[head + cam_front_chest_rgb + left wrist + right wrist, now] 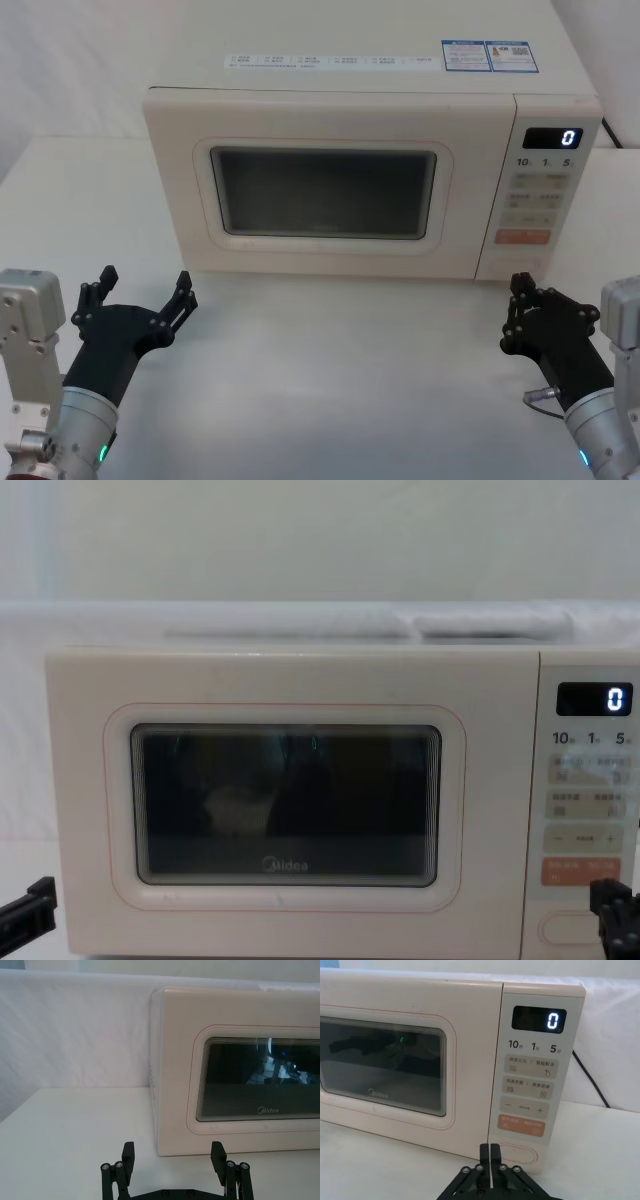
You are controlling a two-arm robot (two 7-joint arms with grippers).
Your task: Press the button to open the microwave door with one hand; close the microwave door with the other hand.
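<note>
1. Microwave door (325,190) sits flush and closed in the head view, and we read "0" on the display (553,138) with "10", "1", "5" beneath. Our left gripper (143,294) hovers before the door's lower left corner, jaws spread; our right gripper (519,310) hovers just below the control panel (538,190), jaws pressed together. Bare table (340,380) lies between them.
2. Left wrist view: we read "Midea" under the door's glass, and open tabletop stretches beside the microwave's side edge.
3. Right wrist view: the button (516,1152) sits at the panel's bottom, under the orange key (521,1124), just beyond our closed right fingertips.
4. Chest view: "Midea" again; both grippers show at the lower corners.
</note>
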